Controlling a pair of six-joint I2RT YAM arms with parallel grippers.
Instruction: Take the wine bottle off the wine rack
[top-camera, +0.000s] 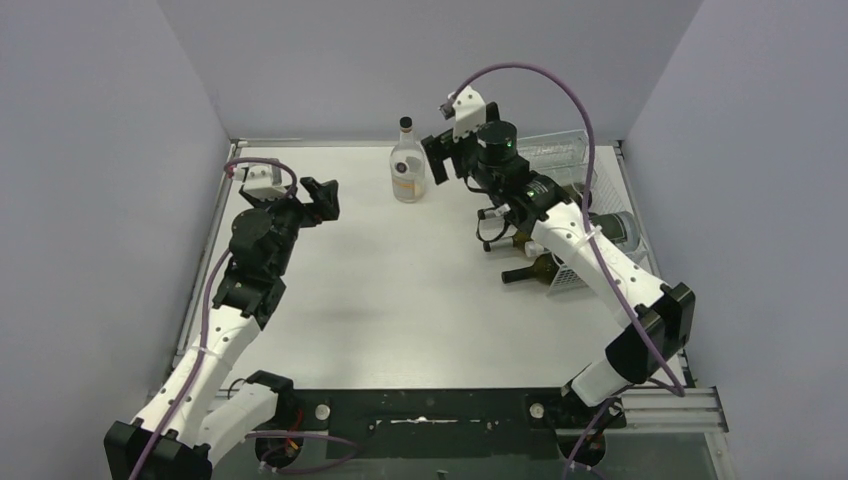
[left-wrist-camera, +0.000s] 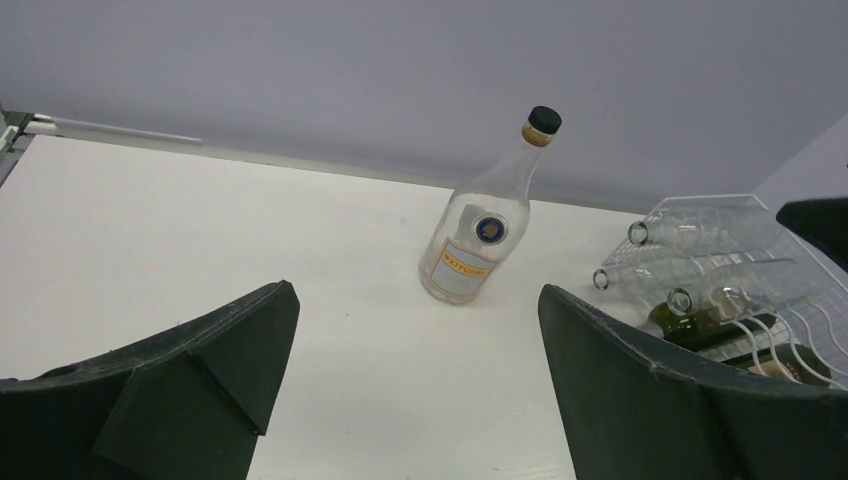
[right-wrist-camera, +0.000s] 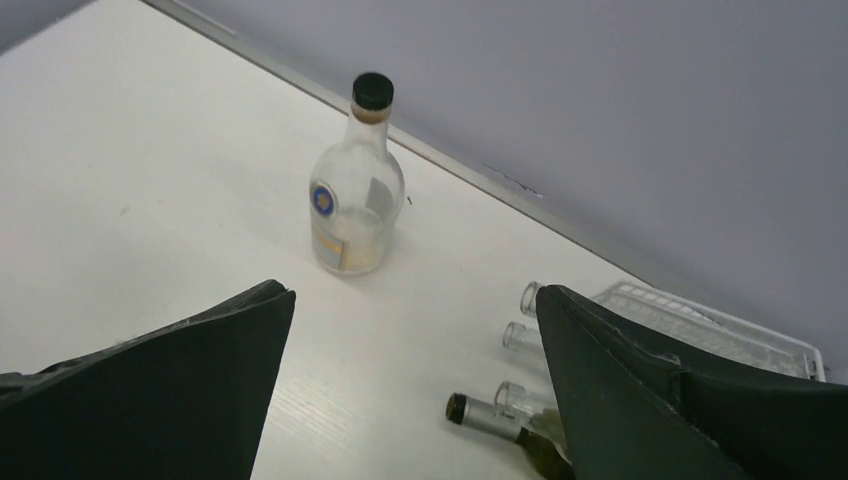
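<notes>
The white wire wine rack (top-camera: 566, 150) stands at the table's right side, partly hidden under my right arm. It also shows in the left wrist view (left-wrist-camera: 800, 300) and the right wrist view (right-wrist-camera: 720, 325). Several bottles lie in it with necks pointing left. Among them is a green wine bottle (top-camera: 537, 267) with a foil neck (right-wrist-camera: 495, 414) and clear ones (left-wrist-camera: 680, 232). A clear upright bottle (top-camera: 408, 168) with a black cap stands on the table left of the rack. My right gripper (top-camera: 450, 158) is open and empty, raised between that bottle and the rack. My left gripper (top-camera: 322, 200) is open and empty at mid-left.
Grey walls close the table (top-camera: 400, 290) in on the left, back and right. The upright clear bottle (left-wrist-camera: 472, 240) is near the back wall and also shows in the right wrist view (right-wrist-camera: 355, 205). My right arm lies over the rack's front part.
</notes>
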